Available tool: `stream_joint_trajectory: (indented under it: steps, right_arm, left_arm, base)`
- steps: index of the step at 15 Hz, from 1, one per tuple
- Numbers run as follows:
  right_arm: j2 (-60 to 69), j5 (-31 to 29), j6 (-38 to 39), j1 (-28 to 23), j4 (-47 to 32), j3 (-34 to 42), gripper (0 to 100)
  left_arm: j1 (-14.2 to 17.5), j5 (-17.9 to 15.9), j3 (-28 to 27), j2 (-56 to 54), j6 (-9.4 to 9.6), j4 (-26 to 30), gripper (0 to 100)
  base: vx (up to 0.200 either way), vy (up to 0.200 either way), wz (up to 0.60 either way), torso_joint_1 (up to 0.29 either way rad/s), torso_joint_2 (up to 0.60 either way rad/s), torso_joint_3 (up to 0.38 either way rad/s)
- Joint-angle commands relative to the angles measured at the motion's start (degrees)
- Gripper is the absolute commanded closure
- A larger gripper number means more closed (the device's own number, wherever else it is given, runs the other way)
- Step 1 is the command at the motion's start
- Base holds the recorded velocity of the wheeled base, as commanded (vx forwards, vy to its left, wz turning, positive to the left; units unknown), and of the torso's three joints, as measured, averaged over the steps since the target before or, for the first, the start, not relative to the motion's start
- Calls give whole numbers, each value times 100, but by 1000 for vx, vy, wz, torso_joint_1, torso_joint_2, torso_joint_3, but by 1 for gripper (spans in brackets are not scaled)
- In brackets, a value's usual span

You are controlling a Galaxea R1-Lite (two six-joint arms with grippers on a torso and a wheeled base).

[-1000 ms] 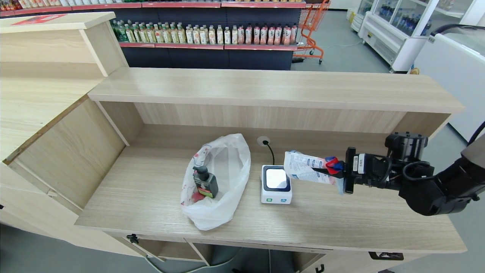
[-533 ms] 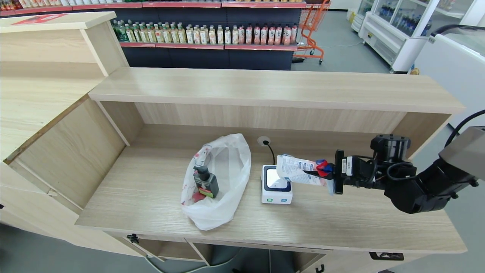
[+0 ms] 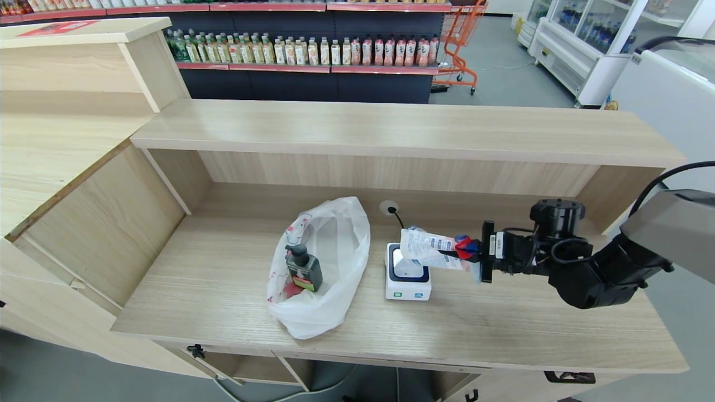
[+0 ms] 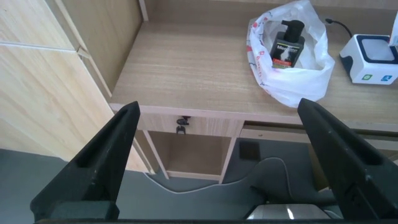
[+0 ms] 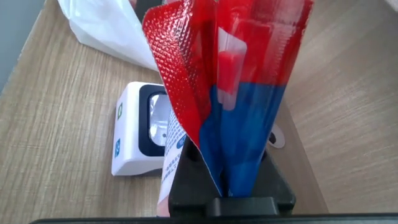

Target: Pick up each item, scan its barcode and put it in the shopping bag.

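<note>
Overhanging scanner [image 3: 408,291]: pouch [image 3: 427,249]; bag [image 3: 342,237] beside

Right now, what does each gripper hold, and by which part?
The right gripper holds the packet by its red-and-blue end; the left gripper is empty.

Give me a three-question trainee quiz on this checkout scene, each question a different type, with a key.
1. True or false: the pump bottle is inside the shopping bag.
2. Multiple choice: the pouch in the right gripper is A) over the barcode scanner, B) inside the shopping bag, C) touching the pump bottle.
3. Short answer: on which side of the barcode scanner, by the robot's own sides, does the shopping bag lie?
Key: 1 true; 2 A; 3 its left.
</note>
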State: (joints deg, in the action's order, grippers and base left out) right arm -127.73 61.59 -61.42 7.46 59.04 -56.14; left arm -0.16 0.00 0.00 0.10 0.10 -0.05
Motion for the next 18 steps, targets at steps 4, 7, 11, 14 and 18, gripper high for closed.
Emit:
stream_joint_trajectory:
  steps: [4, 7, 11, 14, 18]
  right_arm:
    - [-384, 2, -2, 124, 2, -372, 100]
    - [-551, -6, 7, 203, 2, -688, 100]
    - [-604, -15, 7, 221, 2, -785, 100]
    - [-604, -24, 24, 203, -6, -723, 100]
    - [-437, -24, 130, 186, -6, -732, 100]
  left_arm:
    - [-2, 0, 0, -1, -1, -4, 0]
    - [-2, 0, 0, -1, -1, -4, 0]
    - [7, 0, 0, -1, -1, -4, 0]
    - [-2, 0, 0, -1, -1, -4, 0]
    - [-2, 0, 0, -1, -1, -4, 0]
  base:
    - [0, 0, 0, 0, 0, 0]
    - [0, 0, 0, 0, 0, 0]
    - [0, 0, 0, 0, 0, 0]
    - [0, 0, 0, 0, 0, 0]
    - [0, 0, 0, 0, 0, 0]
